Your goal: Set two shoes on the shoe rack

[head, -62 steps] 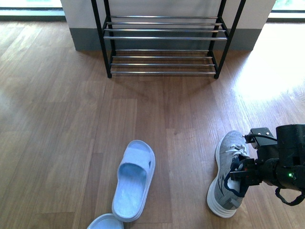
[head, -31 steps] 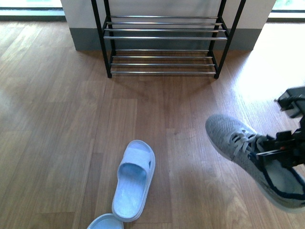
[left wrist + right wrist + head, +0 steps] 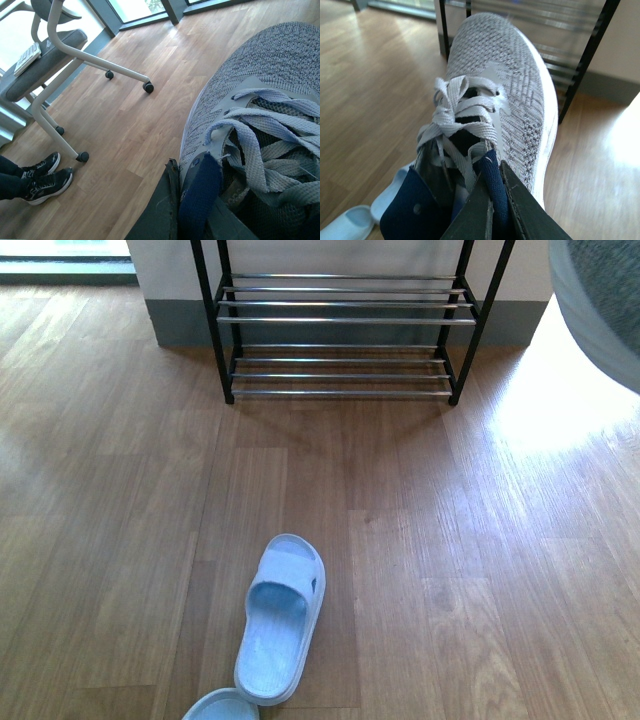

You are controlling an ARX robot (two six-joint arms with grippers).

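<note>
The shoe rack [image 3: 345, 320], black frame with chrome rods, stands against the far wall and holds no shoes. In the front view a grey knit sneaker [image 3: 600, 300] with a white sole fills the top right corner, lifted close to the camera. In the right wrist view my right gripper [image 3: 492, 200] is shut on the dark blue collar of that grey knit sneaker [image 3: 505, 85], its toe towards the rack [image 3: 580, 55]. In the left wrist view my left gripper [image 3: 192, 200] is shut on the blue collar of the other grey knit sneaker [image 3: 260, 100], held above the floor.
A pale blue slide sandal [image 3: 282, 615] lies on the wood floor in front, with the second sandal [image 3: 220, 707] at the bottom edge. In the left wrist view an office chair [image 3: 60, 60] on castors and a person's black trainers [image 3: 42, 177] are nearby.
My right gripper has lifted the grey sneaker from the floor at the lower right, up and out past the top right corner of the front view. The sandals have not moved.
</note>
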